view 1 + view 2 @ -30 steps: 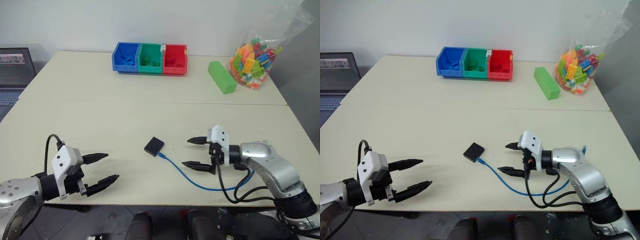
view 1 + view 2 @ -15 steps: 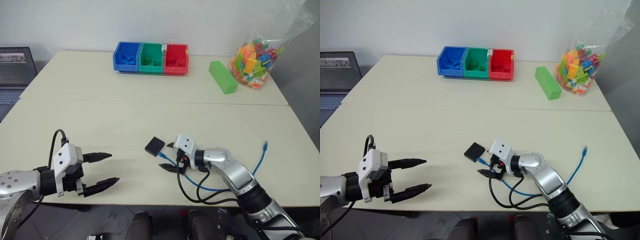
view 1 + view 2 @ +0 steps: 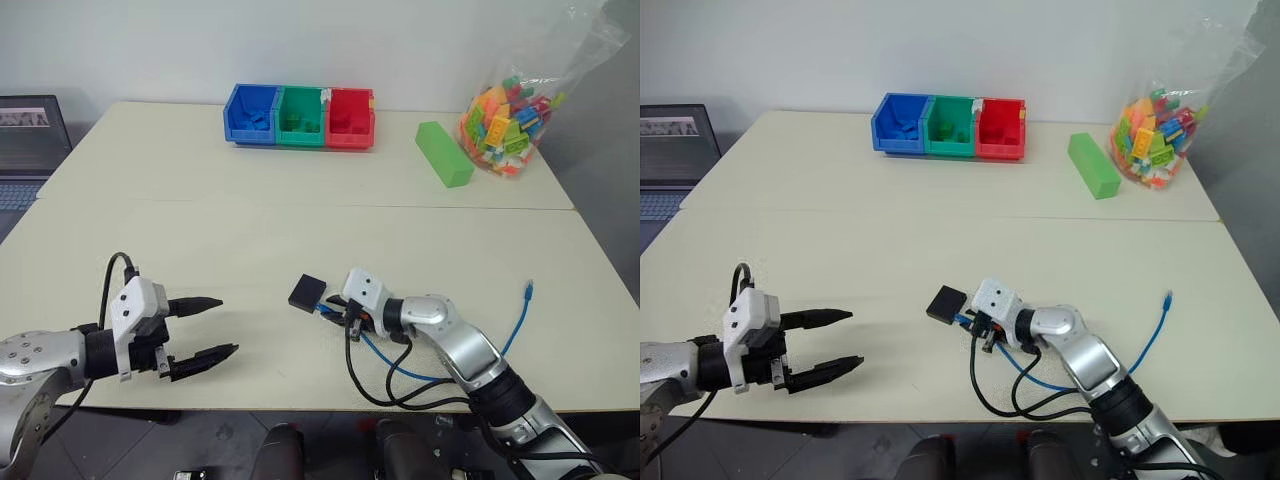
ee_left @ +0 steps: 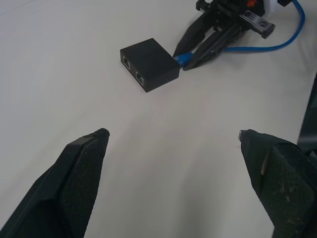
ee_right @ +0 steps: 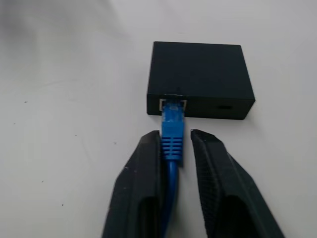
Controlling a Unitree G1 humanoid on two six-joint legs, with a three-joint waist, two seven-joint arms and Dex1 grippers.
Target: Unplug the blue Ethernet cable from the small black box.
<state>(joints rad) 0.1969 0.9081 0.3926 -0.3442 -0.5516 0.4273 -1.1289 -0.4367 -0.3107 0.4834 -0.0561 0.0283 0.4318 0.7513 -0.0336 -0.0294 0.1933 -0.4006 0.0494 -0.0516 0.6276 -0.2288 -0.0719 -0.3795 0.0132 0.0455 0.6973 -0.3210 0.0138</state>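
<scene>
Moved in from the right since a second ago: right gripper [image 5: 177, 148] now closing on the blue Ethernet cable [image 5: 173, 134] just behind its plug. Plug not out yet, sitting in the small black box [image 5: 200, 79] near the middle of the table's [image 3: 200, 250] front half. Left gripper [image 3: 205, 326] well apart, fingers wide, holding nothing. Left to do: finishing the grip and pulling the plug free.
</scene>
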